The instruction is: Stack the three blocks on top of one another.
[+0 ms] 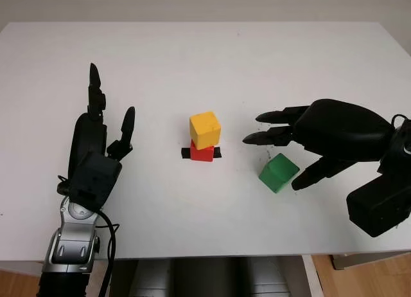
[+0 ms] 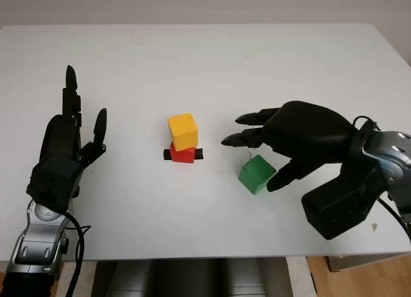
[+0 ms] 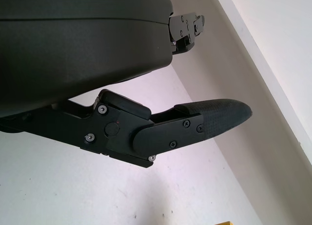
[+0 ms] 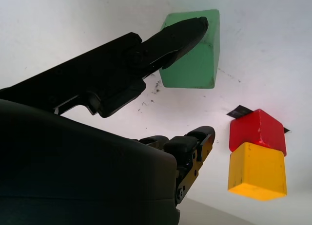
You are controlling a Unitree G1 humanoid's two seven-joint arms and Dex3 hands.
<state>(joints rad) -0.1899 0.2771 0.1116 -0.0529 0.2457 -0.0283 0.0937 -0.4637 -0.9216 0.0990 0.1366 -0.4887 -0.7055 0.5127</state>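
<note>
A yellow block sits on a red block at the middle of the white table. To their right a green block stands alone on the table, turned at an angle. My right hand hovers over the green block, open. Its thumb reaches along the block's near right side. Its fingers point toward the stack, apart from the block. In the right wrist view the green block shows past the thumb, with the red block and yellow block beyond. My left hand stands open at the table's left.
A black tape mark lies under the red block. The table's front edge runs close below both hands. Bare white tabletop stretches behind the stack and between the left hand and the stack.
</note>
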